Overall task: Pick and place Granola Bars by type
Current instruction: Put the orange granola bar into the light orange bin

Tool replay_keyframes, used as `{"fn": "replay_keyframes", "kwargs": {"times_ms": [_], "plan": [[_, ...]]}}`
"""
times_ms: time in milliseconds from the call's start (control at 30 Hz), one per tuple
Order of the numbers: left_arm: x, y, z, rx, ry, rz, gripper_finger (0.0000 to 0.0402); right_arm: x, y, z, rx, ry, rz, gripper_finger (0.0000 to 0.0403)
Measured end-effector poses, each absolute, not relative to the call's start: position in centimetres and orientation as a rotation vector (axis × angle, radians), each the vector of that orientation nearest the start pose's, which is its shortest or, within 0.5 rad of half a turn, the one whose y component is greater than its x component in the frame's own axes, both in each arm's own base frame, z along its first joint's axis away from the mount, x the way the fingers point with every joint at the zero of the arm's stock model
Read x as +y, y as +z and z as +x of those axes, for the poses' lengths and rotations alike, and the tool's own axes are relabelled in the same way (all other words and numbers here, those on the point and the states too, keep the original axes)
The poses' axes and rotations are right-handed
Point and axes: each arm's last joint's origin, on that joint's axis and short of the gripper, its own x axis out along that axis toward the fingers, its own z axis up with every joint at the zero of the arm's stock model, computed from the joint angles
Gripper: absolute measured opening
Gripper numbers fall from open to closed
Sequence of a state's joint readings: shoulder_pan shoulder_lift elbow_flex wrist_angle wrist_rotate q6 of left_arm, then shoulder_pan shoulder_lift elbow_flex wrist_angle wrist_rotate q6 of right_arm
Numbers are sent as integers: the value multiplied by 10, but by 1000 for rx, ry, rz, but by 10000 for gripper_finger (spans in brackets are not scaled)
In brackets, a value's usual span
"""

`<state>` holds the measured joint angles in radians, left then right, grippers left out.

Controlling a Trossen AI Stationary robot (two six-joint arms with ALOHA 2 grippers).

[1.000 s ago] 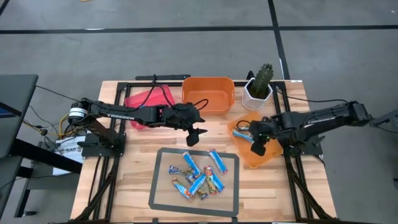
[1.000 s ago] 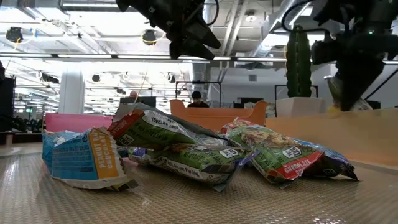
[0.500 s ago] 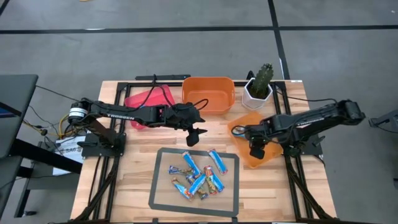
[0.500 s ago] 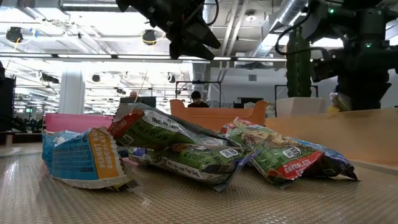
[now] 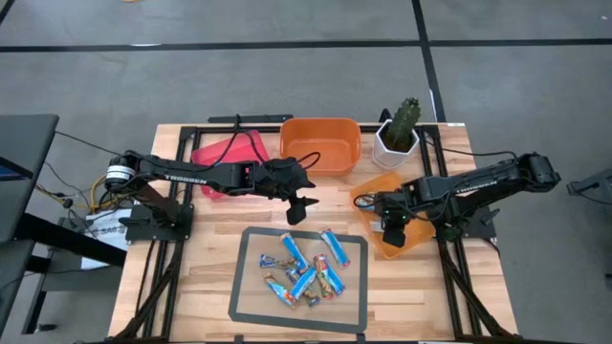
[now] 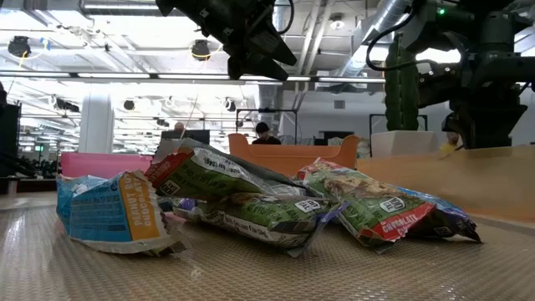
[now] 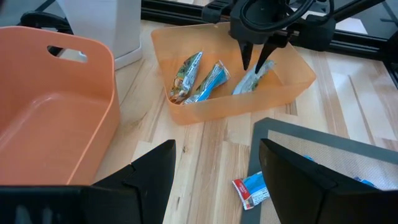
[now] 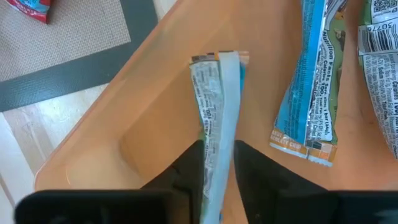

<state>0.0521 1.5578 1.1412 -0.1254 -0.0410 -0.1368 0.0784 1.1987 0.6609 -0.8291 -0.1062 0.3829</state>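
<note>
Wooden desk (image 5: 210,287) seen from above, carrying a grey mat (image 5: 251,304) near the front edge. Loose pile of granola bars (image 5: 304,271) on the mat, mostly blue wrappers, some green and brown in the low view. Behind the mat: pink bin (image 5: 212,153) at the left, deep orange bin (image 5: 320,143) in the middle, potted cactus (image 5: 401,129) at the right. Shallow orange tray (image 5: 370,229) just right of the mat, below the cactus.

Left hand (image 5: 298,210) hanging above bare wood between the deep orange bin and the mat, fingers spread, holding nothing.

Right hand (image 5: 394,232) reaching down into the shallow tray. Blue bar (image 8: 217,118) lying slanted, one end between its two dark fingers (image 8: 189,168), seam side up; fingers close beside the wrapper on both sides, but cannot tell whether pinching it or just let go. Lower end of that bar touching the tray floor near the tray's wall. Two more bars lying flat in the same tray: another blue one (image 8: 311,87) just beside, and a green one (image 8: 380,68) further along, partly cut off at the edge. Same three bars visible from the left wrist view, with the right hand's fingertips (image 7: 247,59) over the rightmost one.

One red-and-blue bar (image 7: 252,190) lying at the mat's corner nearest the tray.
</note>
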Motion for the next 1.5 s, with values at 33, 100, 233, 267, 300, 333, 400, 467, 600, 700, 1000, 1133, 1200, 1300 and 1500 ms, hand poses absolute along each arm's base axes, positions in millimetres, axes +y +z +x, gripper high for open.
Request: {"fn": "replay_keyframes", "kwargs": {"times_ms": [33,100,233,267,300,333,400,467,600,700,1000,1133,1200,1300,1500], "plan": [[19,273,347,535,128,-136,224,17,181,184,1380,-109,340,84],[19,273,347,536,127,-136,224,17,181,184,1380,-110,340,95],[19,272,346,552,128,-136,224,17,181,184,1375,-109,340,108],[19,271,346,560,128,-136,224,17,181,184,1375,-109,340,110],[19,271,346,568,126,-137,224,17,182,184,1370,-108,340,111],[19,270,345,576,120,-139,224,17,183,184,1363,-107,340,112],[18,269,344,593,106,-143,224,17,186,183,1332,-103,341,113],[17,268,344,604,90,-147,224,18,191,183,1278,-106,329,113],[11,268,344,614,47,-137,224,21,203,178,1185,-113,294,113],[5,267,344,616,1,-111,224,25,212,173,1106,-140,268,113],[-13,265,342,653,-71,-71,224,55,244,163,737,-99,88,113],[-31,260,337,714,-214,-58,224,67,248,158,681,-70,50,113],[-47,257,331,762,-297,18,224,72,248,156,668,-61,31,113],[-72,251,321,823,-369,163,224,77,248,154,654,-64,4,113],[-117,243,309,857,-417,304,224,81,250,154,615,-83,-2,113]]}}
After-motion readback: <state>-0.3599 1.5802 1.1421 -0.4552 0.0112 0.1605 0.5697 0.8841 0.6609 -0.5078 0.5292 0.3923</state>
